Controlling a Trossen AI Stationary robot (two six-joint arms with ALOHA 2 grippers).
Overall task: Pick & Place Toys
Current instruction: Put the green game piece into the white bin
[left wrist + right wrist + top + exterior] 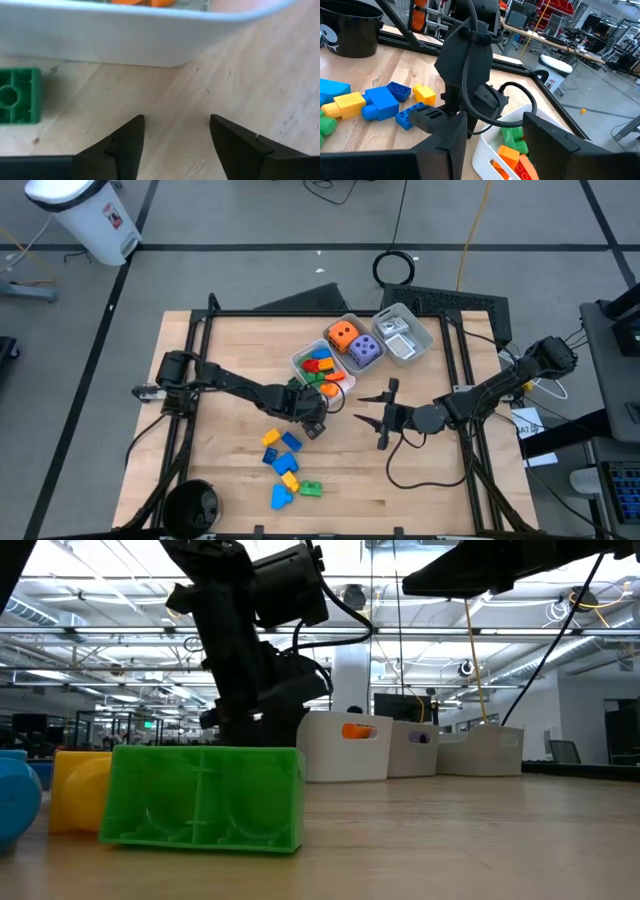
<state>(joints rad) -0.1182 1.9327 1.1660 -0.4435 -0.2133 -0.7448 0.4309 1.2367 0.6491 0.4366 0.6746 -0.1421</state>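
Bricks (pixel 318 369) partly fill one tray (pixel 300 360), more bricks (pixel 283 465) remain on the table (pixel 230 340); left gripper (pixel 312 423) and right gripper (pixel 372 413) both open, empty.

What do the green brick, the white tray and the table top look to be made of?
Green brick: apparently moulded plastic, with a slightly glossy, even colour and faint moulded rings on its side.
White tray: probably plastic too, with a smooth matte wall and rounded corners.
Table top: looks like light wood, with visible grain lines and plank joints.
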